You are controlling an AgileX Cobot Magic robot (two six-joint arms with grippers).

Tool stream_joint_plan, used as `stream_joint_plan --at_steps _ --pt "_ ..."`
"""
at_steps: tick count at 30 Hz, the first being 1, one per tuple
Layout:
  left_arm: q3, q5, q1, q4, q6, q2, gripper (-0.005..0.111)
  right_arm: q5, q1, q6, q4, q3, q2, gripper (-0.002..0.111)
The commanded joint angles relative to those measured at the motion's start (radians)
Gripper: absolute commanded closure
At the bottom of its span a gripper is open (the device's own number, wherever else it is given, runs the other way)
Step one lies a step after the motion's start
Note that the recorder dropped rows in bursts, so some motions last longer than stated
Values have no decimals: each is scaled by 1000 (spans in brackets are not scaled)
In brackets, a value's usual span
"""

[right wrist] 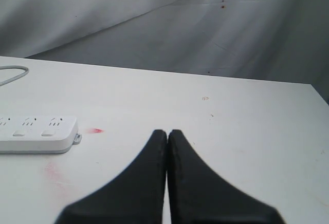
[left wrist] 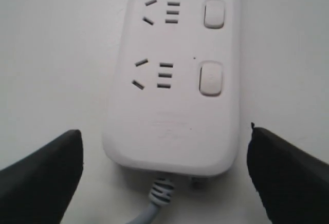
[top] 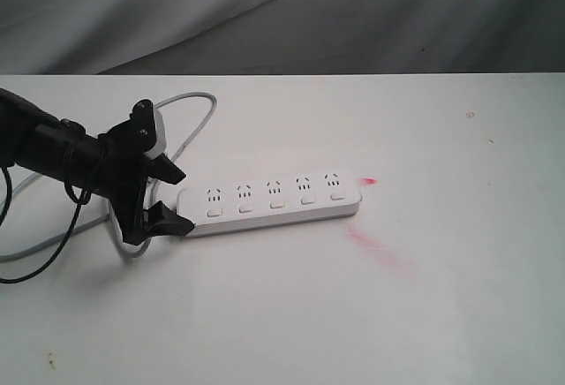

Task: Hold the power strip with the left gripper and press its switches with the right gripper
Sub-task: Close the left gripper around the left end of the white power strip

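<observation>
The white power strip (top: pixel 272 201) lies flat on the table, five sockets in a row with a small white switch (top: pixel 276 203) below each. Its grey cord (top: pixel 196 111) leaves the left end. My left gripper (top: pixel 179 200) stands open at that cord end, one black finger on each side and clear of the strip (left wrist: pixel 172 106). The left wrist view shows two switches (left wrist: pixel 211 77) and the cord's strain relief (left wrist: pixel 162 190). My right gripper (right wrist: pixel 167 134) is shut and empty, away from the strip's far end (right wrist: pixel 38 134). The exterior view does not show it.
The white table (top: pixel 424 297) carries a red smear (top: pixel 380 251) and a small red mark (top: pixel 369 181) beside the strip's right end. A grey cloth backdrop (top: pixel 282 14) rises behind the far edge. Thin black cable (top: pixel 40 252) hangs from the left arm.
</observation>
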Motion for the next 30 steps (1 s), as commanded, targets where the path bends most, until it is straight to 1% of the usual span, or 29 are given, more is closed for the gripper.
stream_joint_plan --at_steps 1,8,18,24,30 --pt "-3 10 -5 -7 4 27 26 -8 -8 3 -9 3 -5 108" --pt "-4 16 -5 -9 4 56 26 -8 -8 3 -9 3 -5 108" --pt "-4 16 -5 -59 4 60 26 -8 -8 3 -9 3 -5 108" --pt "-11 5 -35 -59 4 64 26 -8 -8 3 -9 3 -5 108" --pt "-16 11 -39 -52 4 76 26 -8 -8 3 -9 3 -5 108"
